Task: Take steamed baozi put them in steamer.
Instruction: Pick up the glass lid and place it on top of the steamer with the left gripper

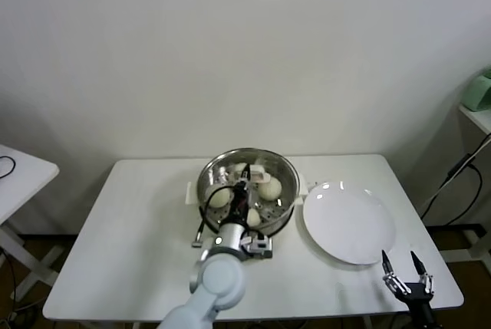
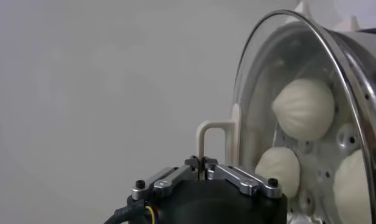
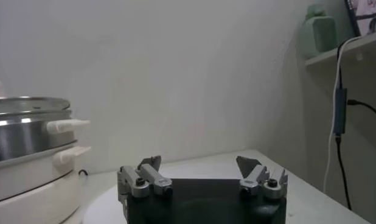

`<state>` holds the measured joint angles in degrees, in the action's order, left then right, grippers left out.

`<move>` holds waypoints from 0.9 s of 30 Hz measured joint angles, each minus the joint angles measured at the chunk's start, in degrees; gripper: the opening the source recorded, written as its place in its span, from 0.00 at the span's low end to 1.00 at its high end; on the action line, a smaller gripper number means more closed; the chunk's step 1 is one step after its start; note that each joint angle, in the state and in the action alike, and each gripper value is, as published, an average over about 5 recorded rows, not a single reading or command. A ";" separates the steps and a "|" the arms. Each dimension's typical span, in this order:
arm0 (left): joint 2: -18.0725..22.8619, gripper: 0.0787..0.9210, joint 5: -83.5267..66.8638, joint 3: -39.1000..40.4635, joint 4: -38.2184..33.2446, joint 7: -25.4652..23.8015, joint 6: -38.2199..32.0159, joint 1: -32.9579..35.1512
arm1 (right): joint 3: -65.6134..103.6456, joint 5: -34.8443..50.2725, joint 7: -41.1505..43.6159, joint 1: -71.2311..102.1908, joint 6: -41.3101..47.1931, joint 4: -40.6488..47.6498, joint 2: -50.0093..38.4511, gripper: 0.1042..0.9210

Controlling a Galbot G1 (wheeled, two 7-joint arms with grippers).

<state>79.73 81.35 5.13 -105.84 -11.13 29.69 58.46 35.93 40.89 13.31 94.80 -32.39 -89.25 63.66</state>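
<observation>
The steamer (image 1: 285, 183) stands at the table's middle back on its cream pot base. At least three off-white baozi (image 1: 269, 189) lie in it. In the left wrist view they show through the glass lid (image 2: 255, 79): one (image 2: 303, 109), another (image 2: 278, 170) and a third (image 2: 355, 185). My left gripper (image 1: 241, 191) is over the steamer, shut on the lid's cream handle (image 2: 203, 143). The lid is held above the steamer's rim (image 3: 30, 102). My right gripper (image 1: 404, 261) is open and empty at the table's front right, in front of the plate.
The flat white plate (image 1: 349, 222) lies right of the steamer with nothing on it. A second white table (image 1: 23, 176) stands at the far left. A shelf with a green object (image 1: 479, 91) and hanging cables (image 1: 453, 183) are at the far right.
</observation>
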 measured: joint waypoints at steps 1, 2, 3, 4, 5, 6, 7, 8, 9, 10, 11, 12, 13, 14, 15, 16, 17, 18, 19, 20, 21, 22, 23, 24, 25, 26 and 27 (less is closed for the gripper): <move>0.04 0.06 0.19 -0.09 0.18 0.04 -0.01 0.07 | -0.03 0.01 0.00 -0.04 0.00 0.04 0.02 0.88; 0.09 0.06 0.36 -0.18 0.35 0.08 -0.02 0.10 | -0.06 0.02 0.01 -0.08 -0.01 0.10 0.03 0.88; 0.15 0.06 0.54 -0.28 0.51 0.13 -0.01 0.12 | -0.10 0.02 0.03 -0.11 -0.02 0.15 0.03 0.88; 0.24 0.06 0.73 -0.37 0.67 0.18 0.00 0.12 | -0.14 0.02 0.04 -0.13 -0.05 0.20 0.03 0.88; 0.32 0.06 0.93 -0.47 0.82 0.22 0.01 0.12 | -0.19 0.02 0.06 -0.16 -0.07 0.25 0.03 0.88; 0.42 0.06 1.12 -0.56 0.95 0.26 0.04 0.12 | -0.24 0.02 0.09 -0.19 -0.09 0.28 0.03 0.88; 0.51 0.06 1.30 -0.65 1.09 0.30 0.07 0.10 | -0.29 0.02 0.11 -0.22 -0.11 0.32 0.03 0.88; 0.58 0.06 1.48 -0.73 1.21 0.35 0.10 0.07 | -0.34 0.02 0.13 -0.25 -0.12 0.35 0.04 0.88; 0.65 0.06 1.65 -0.79 1.33 0.41 0.14 0.03 | -0.40 0.02 0.15 -0.30 -0.13 0.39 0.05 0.88; 0.72 0.06 1.81 -0.86 1.46 0.48 0.17 -0.01 | -0.45 0.02 0.16 -0.34 -0.13 0.41 0.08 0.88; 0.80 0.06 1.98 -0.91 1.58 0.54 0.18 -0.05 | -0.49 0.02 0.17 -0.39 -0.13 0.44 0.11 0.88; 0.87 0.06 2.13 -0.96 1.68 0.60 0.19 -0.07 | -0.53 0.02 0.18 -0.44 -0.13 0.46 0.14 0.88; 0.94 0.06 2.28 -1.01 1.76 0.64 0.20 -0.07 | -0.58 0.01 0.19 -0.48 -0.13 0.47 0.19 0.88; 0.99 0.06 2.42 -1.05 1.84 0.68 0.20 -0.05 | -0.62 0.01 0.20 -0.52 -0.13 0.49 0.22 0.88; 1.02 0.06 2.55 -1.06 1.91 0.71 0.19 0.00 | -0.66 0.00 0.21 -0.55 -0.13 0.50 0.25 0.88; 1.04 0.06 2.68 -1.07 1.98 0.75 0.19 0.08 | -0.69 -0.01 0.22 -0.56 -0.14 0.52 0.27 0.88; 1.06 0.06 2.82 -1.08 2.07 0.81 0.17 0.17 | -0.72 -0.01 0.23 -0.58 -0.14 0.53 0.29 0.88; 1.11 0.06 2.97 -1.10 2.17 0.89 0.15 0.27 | -0.73 -0.02 0.24 -0.59 -0.14 0.55 0.29 0.88; 1.17 0.06 3.12 -1.14 2.28 0.97 0.12 0.38 | -0.74 -0.02 0.25 -0.60 -0.15 0.56 0.29 0.88; 1.26 0.06 3.28 -1.20 2.39 1.06 0.06 0.48 | -0.75 -0.01 0.25 -0.62 -0.16 0.57 0.29 0.88; 1.34 0.06 3.44 -1.26 2.49 1.15 0.00 0.58 | -0.75 0.00 0.25 -0.63 -0.17 0.57 0.28 0.88; 1.42 0.06 3.57 -1.34 2.57 1.25 -0.05 0.66 | -0.75 0.01 0.25 -0.64 -0.17 0.57 0.28 0.88; 1.47 0.06 3.67 -1.39 2.64 1.35 -0.10 0.73 | -0.75 0.03 0.26 -0.64 -0.18 0.57 0.28 0.88; 1.49 0.06 3.72 -1.43 2.68 1.46 -0.13 0.77 | -0.75 0.04 0.27 -0.64 -0.18 0.56 0.28 0.88; 1.50 0.06 3.72 -1.45 2.71 1.58 -0.15 0.80 | -0.75 0.05 0.28 -0.63 -0.18 0.56 0.28 0.88; 1.50 0.06 3.68 -1.47 2.72 1.70 -0.16 0.81 | -0.75 0.06 0.30 -0.62 -0.18 0.54 0.28 0.88; 1.49 0.06 3.60 -1.49 2.73 1.82 -0.18 0.81 | -0.75 0.06 0.31 -0.61 -0.18 0.53 0.28 0.88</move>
<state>81.22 84.96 3.64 -103.11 -9.31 29.51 59.28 35.19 40.95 13.62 94.19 -32.57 -88.72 63.94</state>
